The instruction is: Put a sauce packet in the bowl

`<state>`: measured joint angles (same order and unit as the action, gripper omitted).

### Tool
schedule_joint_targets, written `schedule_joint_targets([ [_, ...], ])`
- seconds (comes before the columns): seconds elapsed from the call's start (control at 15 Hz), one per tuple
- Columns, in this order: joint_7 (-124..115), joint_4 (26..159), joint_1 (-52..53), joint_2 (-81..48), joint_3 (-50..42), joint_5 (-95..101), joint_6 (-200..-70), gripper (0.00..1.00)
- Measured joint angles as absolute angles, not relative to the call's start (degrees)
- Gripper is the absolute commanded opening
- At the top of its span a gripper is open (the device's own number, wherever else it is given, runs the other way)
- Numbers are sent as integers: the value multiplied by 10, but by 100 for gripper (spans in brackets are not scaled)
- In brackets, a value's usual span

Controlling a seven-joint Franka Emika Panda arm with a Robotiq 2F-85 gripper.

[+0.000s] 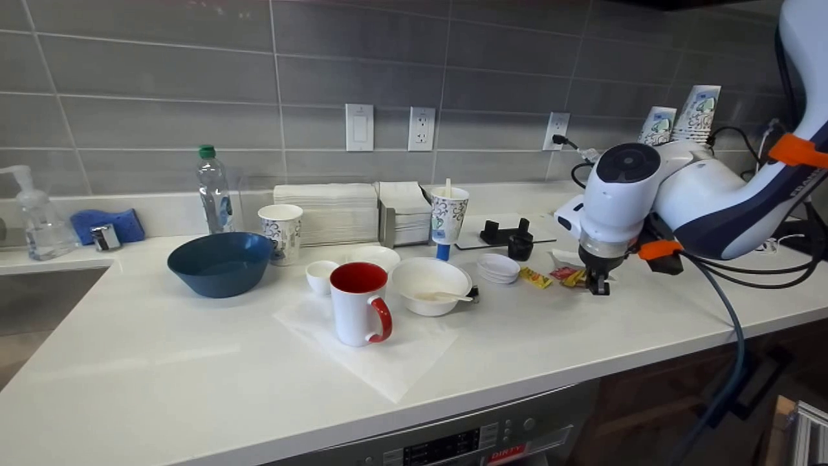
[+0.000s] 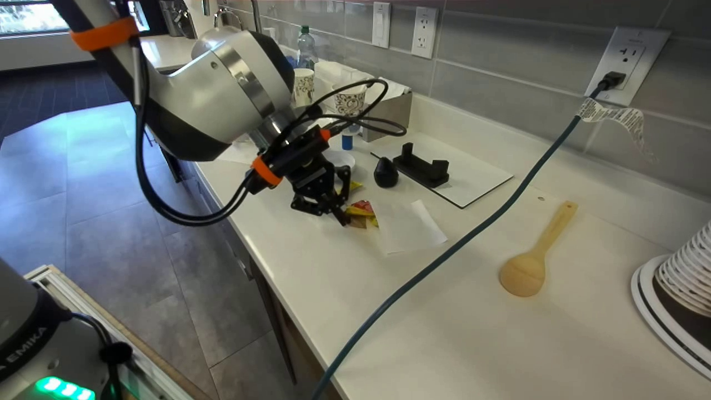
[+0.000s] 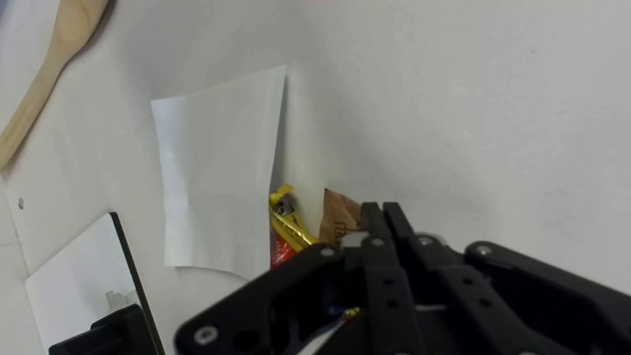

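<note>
Nearest was the end effector (image 3: 382, 209), fingers (image 3: 370, 215) together; unopened, it might push the packets (image 3: 294, 230) beside it away.

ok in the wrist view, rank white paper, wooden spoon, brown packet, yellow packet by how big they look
1. White paper
2. Wooden spoon, by its visible part; the frame cuts it off
3. Brown packet and yellow packet: unranked, too alike and partly hidden

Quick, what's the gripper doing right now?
Gripper: closed, fingertips nearly together at the brown packet; whether anything is pinched between them cannot be told.
</note>
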<state>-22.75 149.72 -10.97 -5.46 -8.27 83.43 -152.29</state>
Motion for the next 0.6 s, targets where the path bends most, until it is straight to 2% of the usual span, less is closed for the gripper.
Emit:
schedule_joint_targets([
  [0.6,-14,1580,-110,53,-109,621,-1539,1],
])
